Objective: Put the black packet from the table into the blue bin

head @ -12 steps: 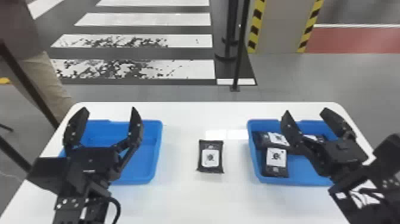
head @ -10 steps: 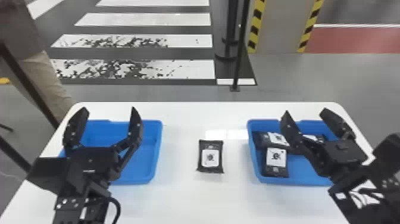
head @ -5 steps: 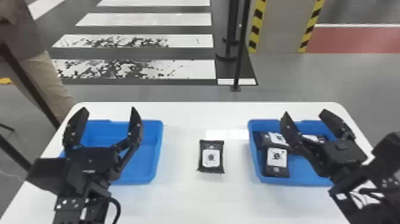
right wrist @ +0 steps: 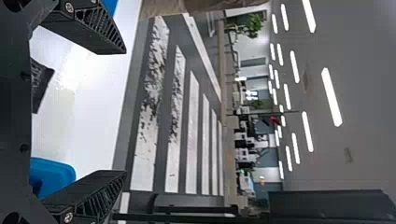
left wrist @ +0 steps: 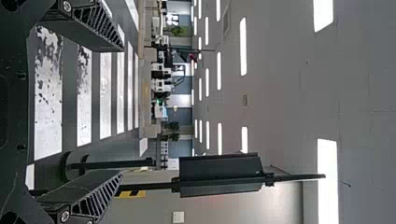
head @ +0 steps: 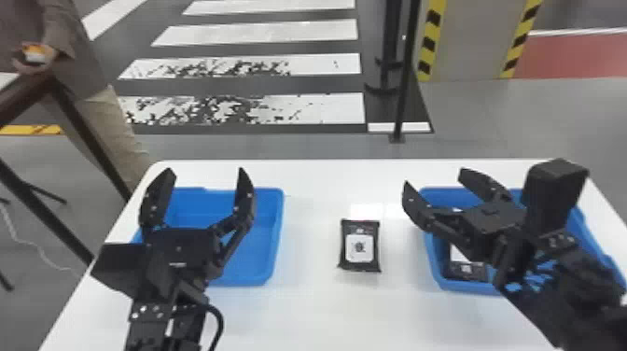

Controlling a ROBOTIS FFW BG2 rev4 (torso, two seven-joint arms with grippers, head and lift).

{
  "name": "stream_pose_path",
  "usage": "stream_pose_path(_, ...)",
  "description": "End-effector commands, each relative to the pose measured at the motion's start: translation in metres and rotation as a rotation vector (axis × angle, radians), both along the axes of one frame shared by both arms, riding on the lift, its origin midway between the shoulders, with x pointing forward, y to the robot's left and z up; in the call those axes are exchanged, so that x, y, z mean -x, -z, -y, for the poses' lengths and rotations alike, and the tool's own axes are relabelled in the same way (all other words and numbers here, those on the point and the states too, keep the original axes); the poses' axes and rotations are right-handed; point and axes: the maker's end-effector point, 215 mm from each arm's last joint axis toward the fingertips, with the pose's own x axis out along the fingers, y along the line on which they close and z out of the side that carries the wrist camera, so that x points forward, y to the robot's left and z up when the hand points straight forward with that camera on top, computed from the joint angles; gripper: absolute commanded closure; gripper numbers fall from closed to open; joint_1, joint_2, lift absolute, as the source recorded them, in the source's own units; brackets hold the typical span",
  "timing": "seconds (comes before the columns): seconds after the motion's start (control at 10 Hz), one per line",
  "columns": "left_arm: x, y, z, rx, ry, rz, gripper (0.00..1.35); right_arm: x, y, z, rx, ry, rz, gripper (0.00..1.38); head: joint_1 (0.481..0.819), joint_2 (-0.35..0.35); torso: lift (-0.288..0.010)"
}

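The black packet (head: 359,246) with a white label lies flat on the white table (head: 326,312), between two blue bins. My left gripper (head: 203,186) is parked open over the left blue bin (head: 276,233), and its spread fingers show in the left wrist view (left wrist: 119,109). Over the right blue bin (head: 434,261) hangs my right gripper (head: 436,182), open with nothing between its fingers, to the right of the packet. In the right wrist view my right gripper (right wrist: 125,112) is spread too, with a dark piece of the packet (right wrist: 41,84) near its base.
Another black packet (head: 466,270) lies in the right bin, partly hidden beneath the right arm. Beyond the table's far edge a dark pole (head: 403,84) stands on the floor. A person stands at the back left, away from the packets.
My right gripper has swung toward the left and its wrist has turned, so the arm now covers more of the right bin. The left arm and the packet on the table have stayed put.
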Motion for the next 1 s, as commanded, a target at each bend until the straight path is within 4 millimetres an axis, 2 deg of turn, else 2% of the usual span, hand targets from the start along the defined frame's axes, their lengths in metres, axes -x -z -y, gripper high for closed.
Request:
stream_pose_path(0.0, 0.001, -0.001, -0.001, -0.001, 0.000, 0.004, 0.09, -0.017, 0.035, -0.022, 0.068, -0.049, -0.101, 0.09, 0.695, 0.125, -0.110)
stream_pose_path(0.1, 0.001, -0.001, -0.001, -0.001, 0.000, 0.004, 0.09, -0.025, 0.054, -0.036, 0.111, -0.077, -0.146, 0.09, 0.695, 0.146, -0.110)
stream_pose_path(0.3, 0.001, -0.001, -0.002, -0.002, -0.002, 0.004, 0.09, -0.028, 0.091, -0.064, 0.195, -0.140, -0.240, 0.09, 0.695, 0.179, -0.110)
stream_pose_path(0.5, 0.001, -0.002, -0.001, -0.001, 0.000, 0.006, 0.09, -0.020, 0.126, -0.087, 0.293, -0.209, -0.333, 0.06, 0.695, 0.205, -0.110)
stream_pose_path(0.7, -0.001, -0.003, 0.001, 0.005, 0.003, 0.007, 0.09, -0.010, 0.155, -0.092, 0.353, -0.225, -0.398, 0.05, 0.695, 0.232, -0.110)
stream_pose_path(0.9, 0.001, -0.001, -0.001, 0.006, 0.002, 0.003, 0.09, -0.009, 0.177, -0.094, 0.423, -0.229, -0.425, 0.05, 0.695, 0.233, -0.110)
